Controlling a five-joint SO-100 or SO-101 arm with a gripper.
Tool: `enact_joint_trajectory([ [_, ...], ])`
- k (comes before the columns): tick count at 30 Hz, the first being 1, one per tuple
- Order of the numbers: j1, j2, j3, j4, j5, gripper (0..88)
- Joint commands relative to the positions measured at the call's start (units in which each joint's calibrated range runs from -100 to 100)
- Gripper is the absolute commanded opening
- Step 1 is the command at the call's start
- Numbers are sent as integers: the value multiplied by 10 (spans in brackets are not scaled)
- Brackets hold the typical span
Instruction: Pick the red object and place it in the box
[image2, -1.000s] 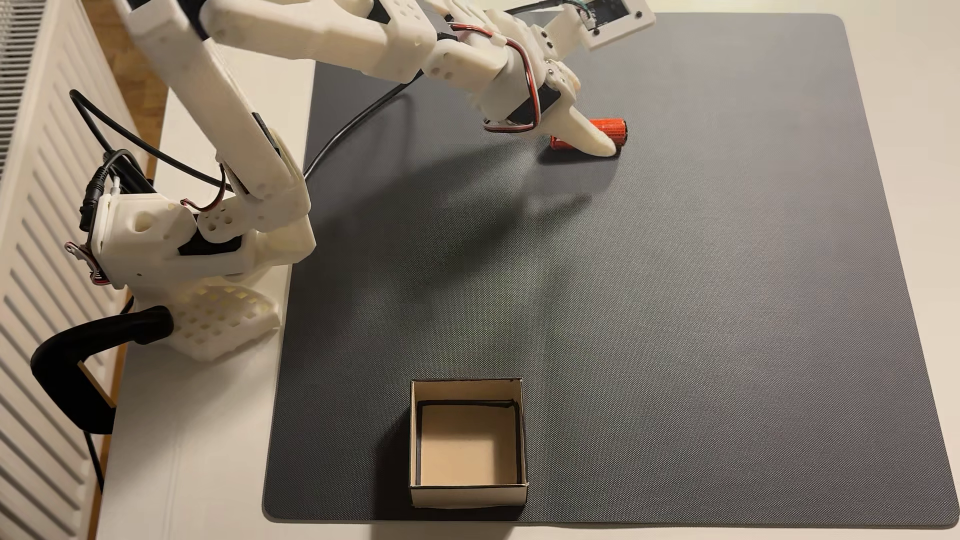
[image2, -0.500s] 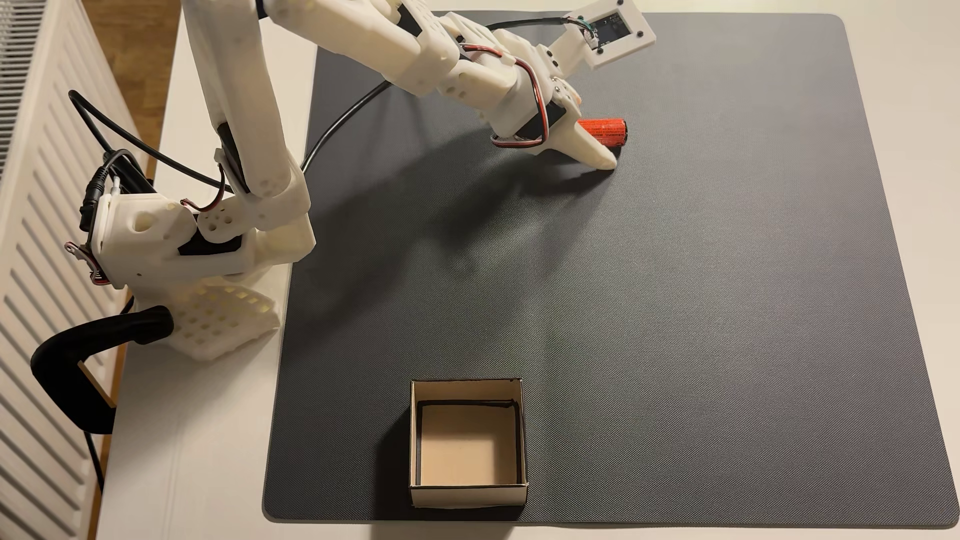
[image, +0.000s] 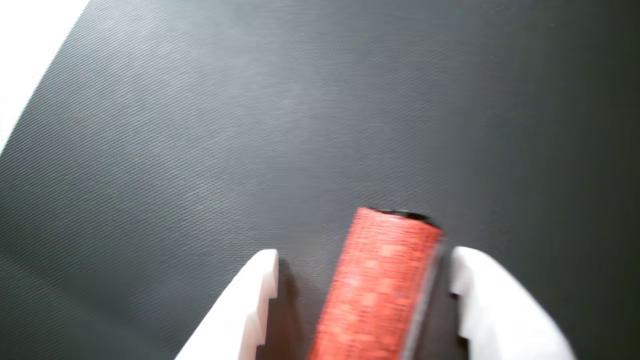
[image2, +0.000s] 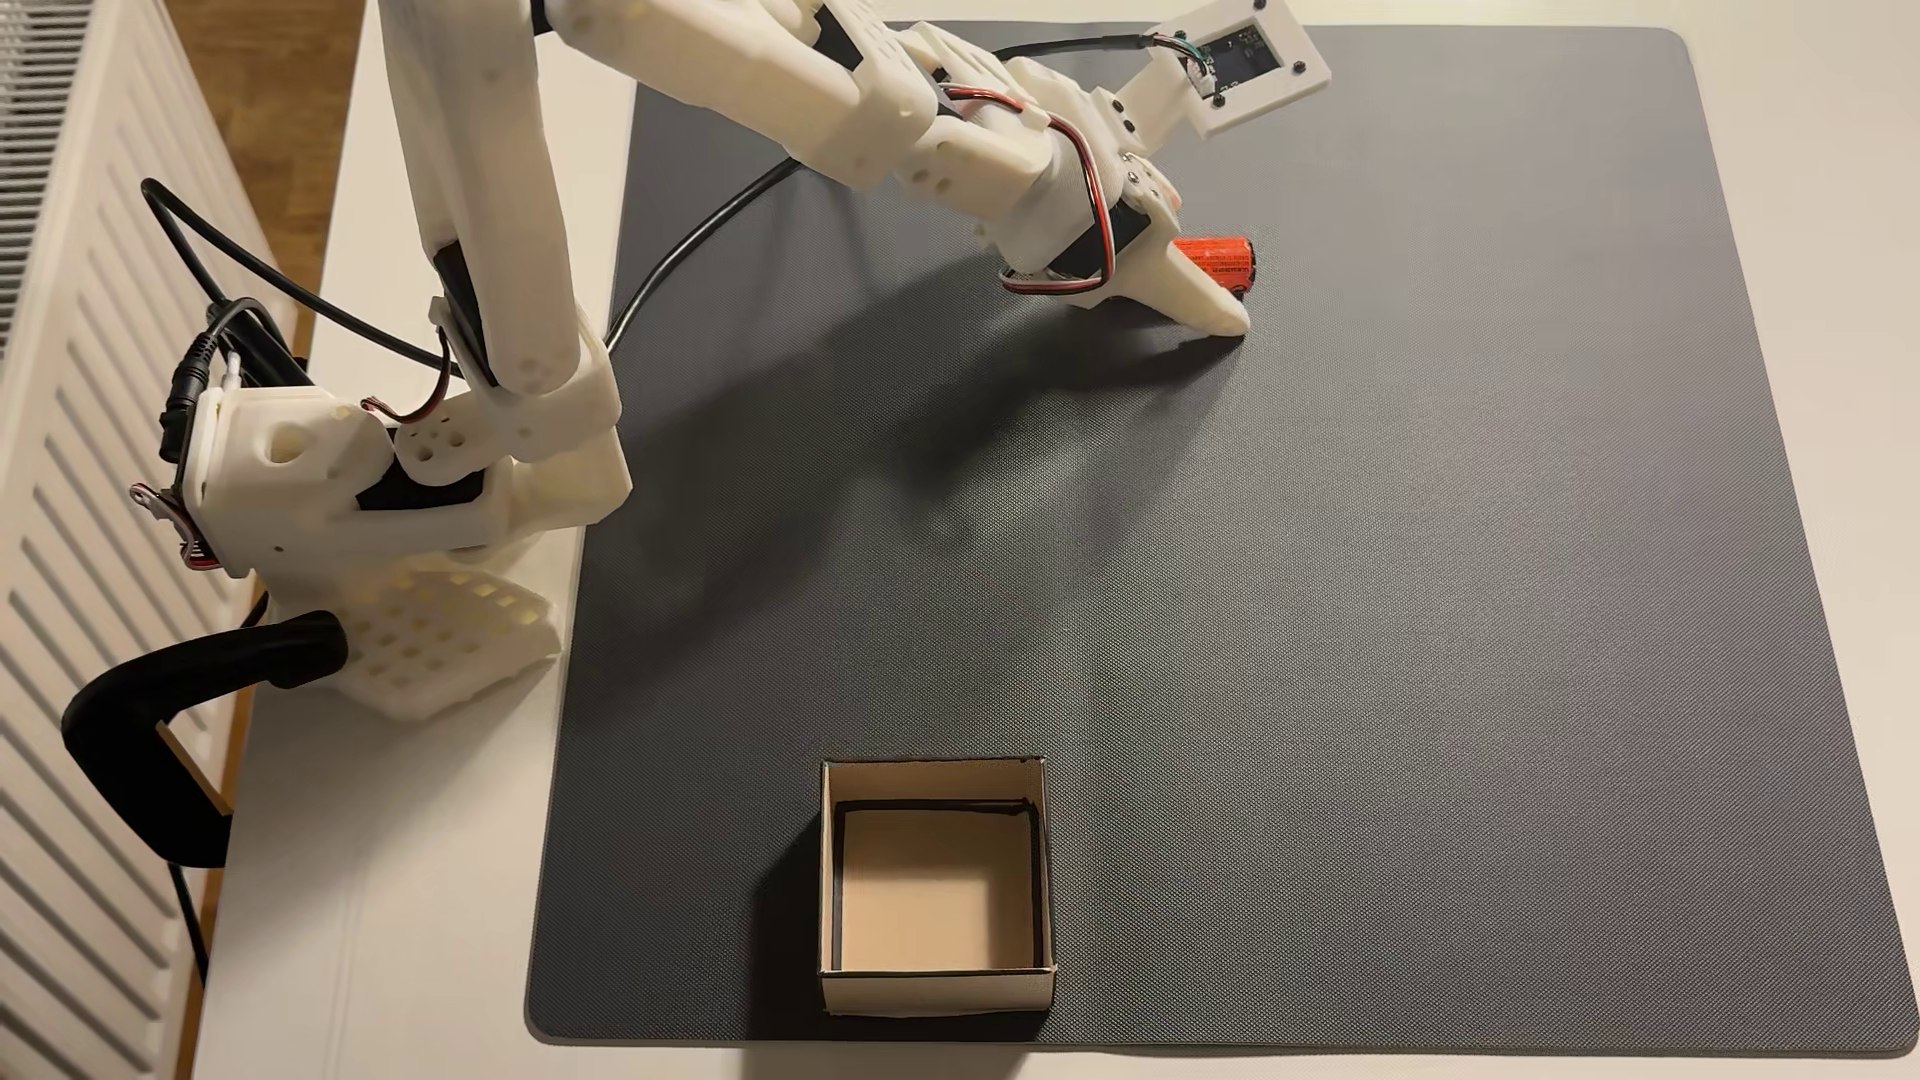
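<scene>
Red object (image2: 1214, 260) lying flat; box (image2: 937, 989) empty

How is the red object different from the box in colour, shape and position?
The red object is an orange-red cylinder lying on its side; the box is beige, square, open-topped and empty. The red object lies between the open fingers; the box stands apart, nearer the camera. Both rest on the dark mat.

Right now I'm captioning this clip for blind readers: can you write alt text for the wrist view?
A red cylinder lies on a dark textured mat between the two white fingers of the open tool, nearer the right-hand finger. A bare white corner shows at top left.
</scene>
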Motion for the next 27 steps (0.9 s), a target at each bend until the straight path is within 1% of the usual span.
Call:
enact_joint_trajectory([
  [1, -3, -4, 3, 22, 13, 220],
  [4, -2, -4, 3, 30, 23, 222],
  [11, -3, -4, 2, 38, 25, 210],
  [18, 3, -4, 3, 38, 25, 89],
  [24, 20, -4, 3, 37, 26, 17],
  [27, 27, -4, 3, 36, 44, 9],
])
